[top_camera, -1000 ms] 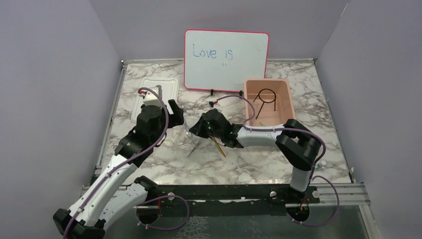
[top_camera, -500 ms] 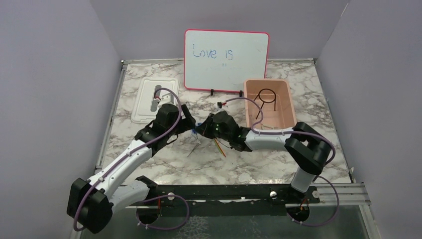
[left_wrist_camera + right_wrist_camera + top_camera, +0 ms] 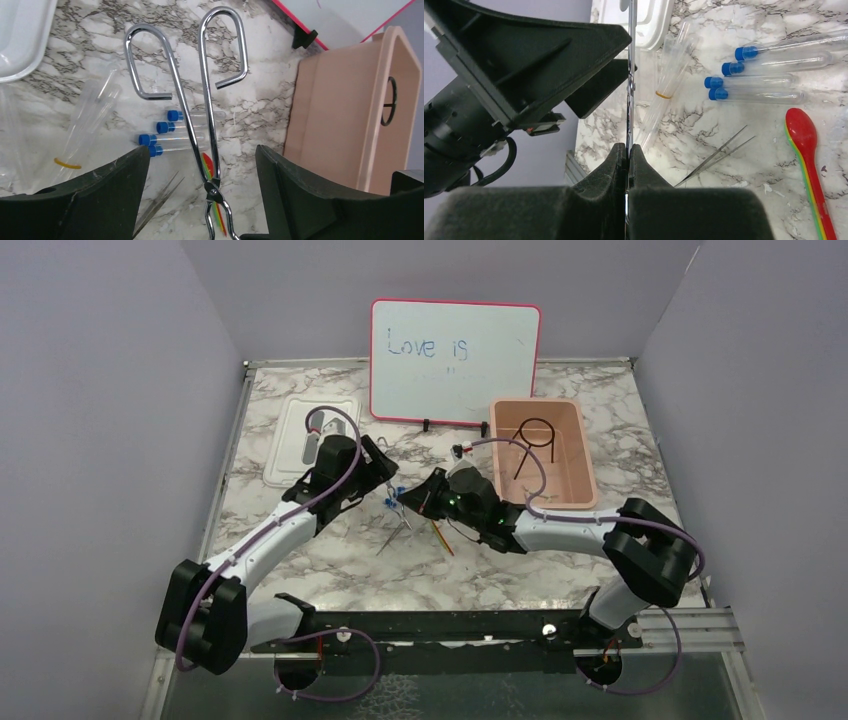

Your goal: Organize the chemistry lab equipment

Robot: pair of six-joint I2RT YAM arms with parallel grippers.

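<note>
My right tool (image 3: 628, 146) is pinched tight on the chrome scissor-style tongs (image 3: 214, 188), seen edge-on from its wrist. The tongs run between the fingers of my left tool (image 3: 201, 150), which stands wide, with a gap to the metal on each side. Under them on the marble desk (image 3: 260, 65) lie thin metal tweezers (image 3: 719, 155), a red-yellow spoon stick (image 3: 802, 132) and four clear blue-capped tubes (image 3: 177, 127) side by side. Farther off, the black wire ring (image 3: 382, 100) lies in the pink tub (image 3: 340, 100).
</note>
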